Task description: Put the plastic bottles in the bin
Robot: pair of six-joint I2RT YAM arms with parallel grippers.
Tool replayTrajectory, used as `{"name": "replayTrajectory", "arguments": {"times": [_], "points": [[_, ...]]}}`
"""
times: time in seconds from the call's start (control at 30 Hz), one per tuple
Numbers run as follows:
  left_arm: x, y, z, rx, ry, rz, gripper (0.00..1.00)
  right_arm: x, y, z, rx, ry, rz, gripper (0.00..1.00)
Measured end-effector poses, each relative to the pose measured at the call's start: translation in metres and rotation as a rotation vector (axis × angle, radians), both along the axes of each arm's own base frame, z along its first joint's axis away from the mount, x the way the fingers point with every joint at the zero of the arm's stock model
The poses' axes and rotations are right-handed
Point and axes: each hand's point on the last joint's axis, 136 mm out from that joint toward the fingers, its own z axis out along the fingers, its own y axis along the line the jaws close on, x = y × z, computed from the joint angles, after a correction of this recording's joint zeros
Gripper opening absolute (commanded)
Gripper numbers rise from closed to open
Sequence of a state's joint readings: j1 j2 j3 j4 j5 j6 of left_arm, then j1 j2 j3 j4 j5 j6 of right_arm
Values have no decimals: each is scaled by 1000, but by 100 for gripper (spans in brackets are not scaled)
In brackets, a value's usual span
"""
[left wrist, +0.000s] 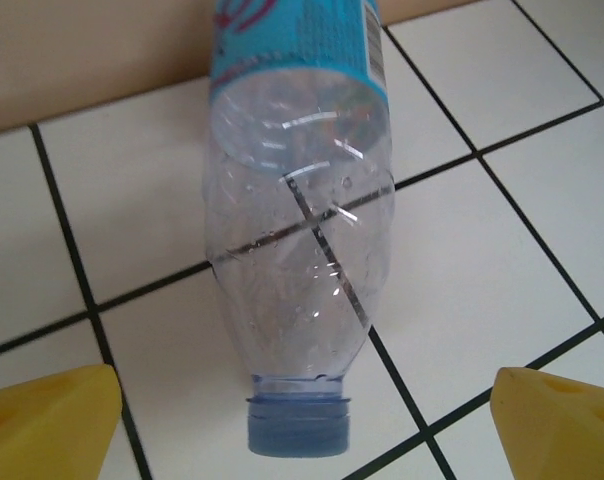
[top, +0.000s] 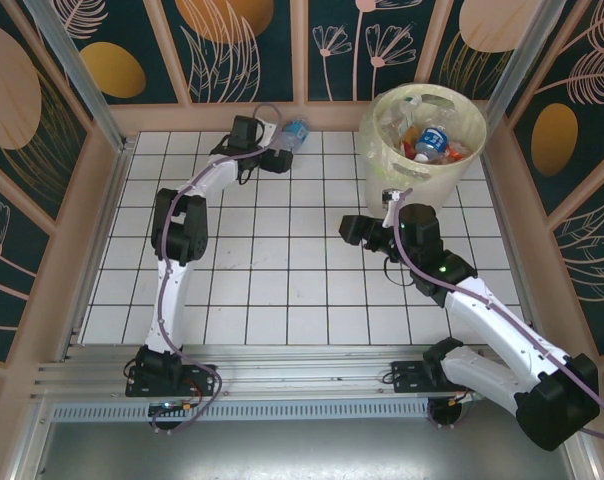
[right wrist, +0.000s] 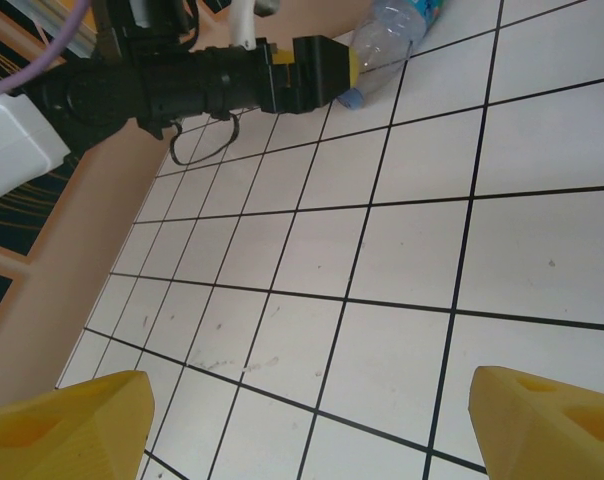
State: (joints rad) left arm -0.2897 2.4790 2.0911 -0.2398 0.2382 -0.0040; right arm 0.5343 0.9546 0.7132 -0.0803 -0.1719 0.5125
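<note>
On the white tiled table [top: 282,270] one clear blue-capped plastic bottle [left wrist: 302,250] is left, by the far wall, between my left gripper's [left wrist: 304,440] spread fingers; my right gripper [right wrist: 307,420] hangs spread and empty; the other bottles [top: 432,140] sit in the round cream plastic bin [top: 382,155].

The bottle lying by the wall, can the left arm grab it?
Probably yes. The left gripper sits right at the cap end of the bottle, its yellow fingers open on either side and not touching it. Nothing lies between them but bare tiles.

Nothing readable here: the blue label [left wrist: 282,45] on the bottle [left wrist: 300,240] shows perhaps fine print, too blurred.
</note>
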Motion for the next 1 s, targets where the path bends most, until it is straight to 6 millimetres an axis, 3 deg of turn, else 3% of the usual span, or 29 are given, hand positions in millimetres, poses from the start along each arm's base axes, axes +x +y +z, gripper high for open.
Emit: {"name": "replayTrajectory", "arguments": {"times": [0.33, 0.8, 1.0], "points": [[-7, -10, -30, -77, 93, -8, 86, -1, 0, -1, -3, 6, 0, 83], [-2, -11, -28, -130, 119, 44, 71, 1, -2, -1, -8, 2, -12, 83], [5, -10, -32, -134, 118, 67, 71, 1, -2, -1, -8, 2, -13, 83]]}}
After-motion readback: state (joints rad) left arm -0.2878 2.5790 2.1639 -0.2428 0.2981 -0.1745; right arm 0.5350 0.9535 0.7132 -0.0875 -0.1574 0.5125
